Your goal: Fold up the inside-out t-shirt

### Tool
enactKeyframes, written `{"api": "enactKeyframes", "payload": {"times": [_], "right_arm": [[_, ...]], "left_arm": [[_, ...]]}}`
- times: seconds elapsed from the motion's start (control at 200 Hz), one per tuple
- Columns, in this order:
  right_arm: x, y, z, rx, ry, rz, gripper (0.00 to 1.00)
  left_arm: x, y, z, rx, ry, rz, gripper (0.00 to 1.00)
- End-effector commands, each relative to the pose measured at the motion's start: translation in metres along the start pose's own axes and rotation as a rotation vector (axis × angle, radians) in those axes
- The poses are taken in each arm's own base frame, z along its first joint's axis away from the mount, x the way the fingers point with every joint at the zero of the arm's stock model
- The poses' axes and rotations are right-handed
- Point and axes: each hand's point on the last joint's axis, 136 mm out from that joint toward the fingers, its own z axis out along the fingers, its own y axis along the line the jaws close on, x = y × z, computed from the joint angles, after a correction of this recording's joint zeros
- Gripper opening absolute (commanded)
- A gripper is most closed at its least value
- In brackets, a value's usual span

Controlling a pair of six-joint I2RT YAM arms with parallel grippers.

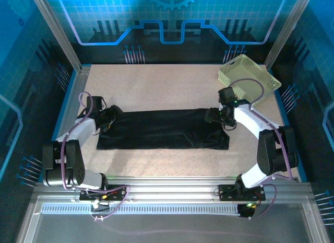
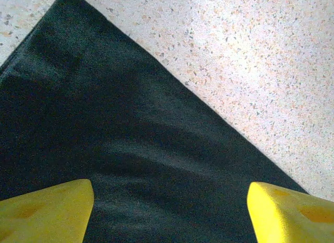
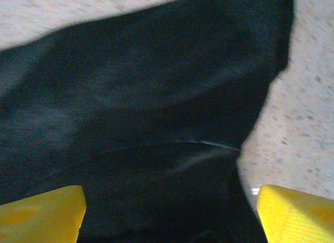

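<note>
The black t-shirt (image 1: 162, 129) lies on the table as a long, flat band running left to right. My left gripper (image 1: 107, 119) hangs over its left end, open, with yellow fingertips (image 2: 47, 209) wide apart above smooth black fabric (image 2: 130, 149). At the shirt's right end my right gripper (image 1: 216, 116) is also open; its yellow fingertips (image 3: 295, 211) straddle the cloth (image 3: 146, 112), where a folded edge runs beside the bare table. Nothing is pinched between either pair of fingers.
A pale yellow-green lattice basket (image 1: 248, 78) sits at the back right corner, just behind the right arm. Speckled tabletop (image 1: 156, 86) stretches behind the shirt and in front of it. Metal frame posts line the table's sides.
</note>
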Motion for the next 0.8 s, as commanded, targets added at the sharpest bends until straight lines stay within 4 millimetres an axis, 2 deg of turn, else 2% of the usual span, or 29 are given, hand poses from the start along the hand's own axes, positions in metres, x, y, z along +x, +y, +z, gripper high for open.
{"api": "enactKeyframes", "payload": {"times": [0.0,0.17,0.315,0.44,0.795], "right_arm": [[0.014,-0.020,0.008,0.060,0.058,0.019,0.90],[0.015,-0.029,0.020,0.096,0.087,0.055,0.94],[0.015,-0.027,0.028,0.088,0.107,0.059,0.94],[0.017,-0.023,0.034,0.065,0.129,0.060,0.93],[0.023,-0.009,0.049,0.037,0.187,0.046,0.77]], "left_arm": [[0.004,0.002,0.004,-0.008,0.032,0.023,0.78],[-0.001,0.006,0.012,-0.025,0.025,0.006,0.78],[-0.004,0.020,0.019,-0.059,0.032,-0.032,0.79],[0.001,0.030,0.026,-0.085,0.057,-0.064,0.79],[0.014,0.038,0.029,-0.083,0.077,-0.075,0.79]]}}
